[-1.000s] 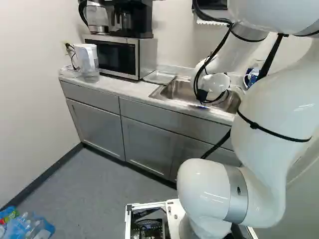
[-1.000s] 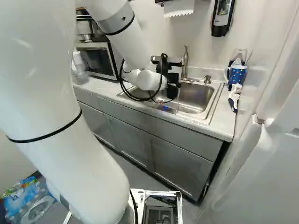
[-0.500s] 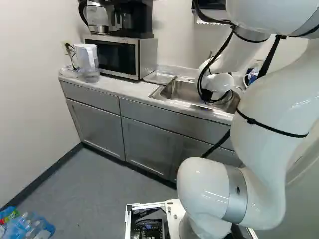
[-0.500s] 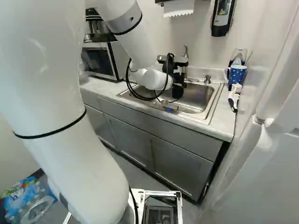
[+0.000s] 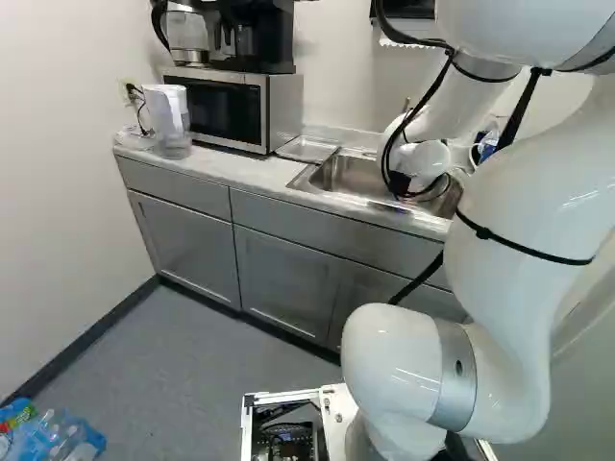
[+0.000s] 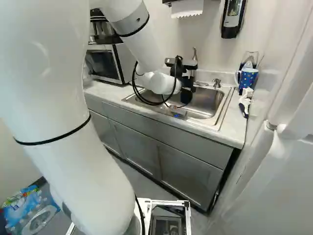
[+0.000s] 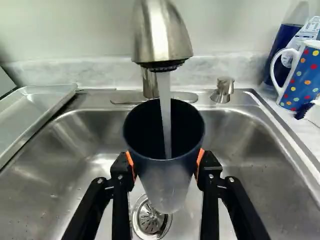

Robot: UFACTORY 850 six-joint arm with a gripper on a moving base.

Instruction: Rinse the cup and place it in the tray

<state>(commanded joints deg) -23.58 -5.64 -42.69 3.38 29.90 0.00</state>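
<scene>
Over the sink [image 6: 208, 102] the gripper [image 6: 187, 93] hangs at the end of the arm. In the wrist view the gripper [image 7: 166, 167] is shut on a dark cup [image 7: 167, 182], one orange pad against each side. The cup's mouth faces up, and a stream of water [image 7: 164, 107] from the faucet [image 7: 161, 32] runs into it. Below the cup lies the sink drain [image 7: 150, 220]. The metal tray [image 5: 307, 149] lies on the counter between the microwave and the sink; part of it shows in the wrist view.
Beside the sink stand a dotted blue mug [image 6: 248, 77] and a brush [image 6: 245, 102]. A soap pump [image 7: 223, 90] rises from the sink's rear rim. The microwave [image 5: 226, 108] and a water pitcher [image 5: 168, 120] stand on the counter beyond the tray.
Since a second ago the arm's wrist and gripper have shifted a little toward the faucet side, rightward in both base views. Over the last half second they have hardly moved. The base has stayed put.
</scene>
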